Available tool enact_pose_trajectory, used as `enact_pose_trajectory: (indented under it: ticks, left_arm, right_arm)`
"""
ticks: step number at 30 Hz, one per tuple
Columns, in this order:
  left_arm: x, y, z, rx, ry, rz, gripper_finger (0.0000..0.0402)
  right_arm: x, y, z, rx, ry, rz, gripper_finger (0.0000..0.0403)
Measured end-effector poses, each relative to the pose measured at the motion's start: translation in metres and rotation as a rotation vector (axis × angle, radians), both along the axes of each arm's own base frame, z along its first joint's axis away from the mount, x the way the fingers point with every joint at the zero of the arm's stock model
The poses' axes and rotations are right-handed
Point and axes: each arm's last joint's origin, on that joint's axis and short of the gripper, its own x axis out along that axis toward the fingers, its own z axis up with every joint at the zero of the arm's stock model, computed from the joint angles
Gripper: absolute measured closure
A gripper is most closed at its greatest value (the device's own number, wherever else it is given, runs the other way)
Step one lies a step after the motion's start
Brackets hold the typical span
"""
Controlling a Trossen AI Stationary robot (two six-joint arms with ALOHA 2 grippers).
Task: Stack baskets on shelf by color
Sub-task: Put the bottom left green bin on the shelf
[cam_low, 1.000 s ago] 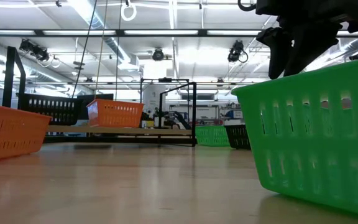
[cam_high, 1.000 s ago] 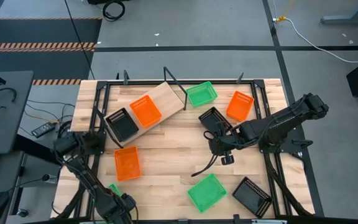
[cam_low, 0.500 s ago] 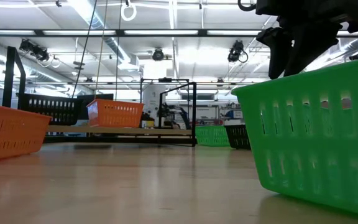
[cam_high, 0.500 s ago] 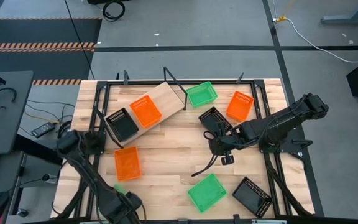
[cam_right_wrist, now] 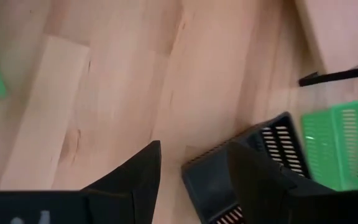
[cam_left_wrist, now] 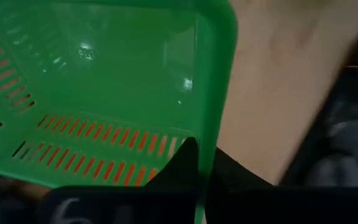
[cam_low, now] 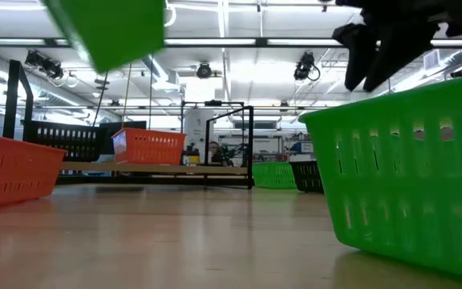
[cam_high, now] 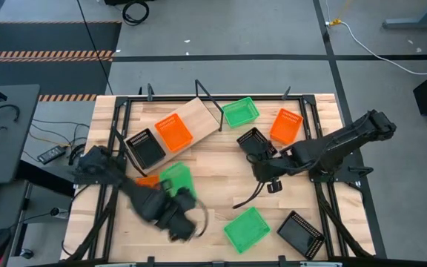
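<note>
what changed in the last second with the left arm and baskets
The left gripper shut on a green basket at the table's front left edge and carried it up and inward, over the orange basket. The right gripper shifted only slightly, open above a black basket. The shelf and other baskets stayed put.

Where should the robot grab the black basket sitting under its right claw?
Probably the thin top rim of the black basket, coming straight down from above. It sits upright with its mouth open, so one finger can go inside and one outside. The open right gripper hovers beside it.
</note>
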Motion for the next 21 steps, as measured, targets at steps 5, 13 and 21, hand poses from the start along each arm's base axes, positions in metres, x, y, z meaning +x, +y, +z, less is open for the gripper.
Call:
enact_pose_trajectory:
  ticks: [5, 13, 21]
  left_arm:
    - [0.034, 0.045, -0.013, 0.028, -0.004, -0.078, 0.0397]
    - [0.076, 0.106, -0.062, -0.046, -0.075, -0.192, 0.0397]
    - [0.082, 0.17, -0.123, -0.128, -0.079, 0.014, 0.0396]
  right_arm:
    - [-0.024, -0.009, 0.023, 0.003, -0.072, -0.062, 0.0214]
    - [-0.076, -0.027, 0.053, 0.101, -0.156, -0.215, 0.0214]
    - [-0.089, -0.031, 0.061, 0.136, -0.222, -0.24, 0.0214]
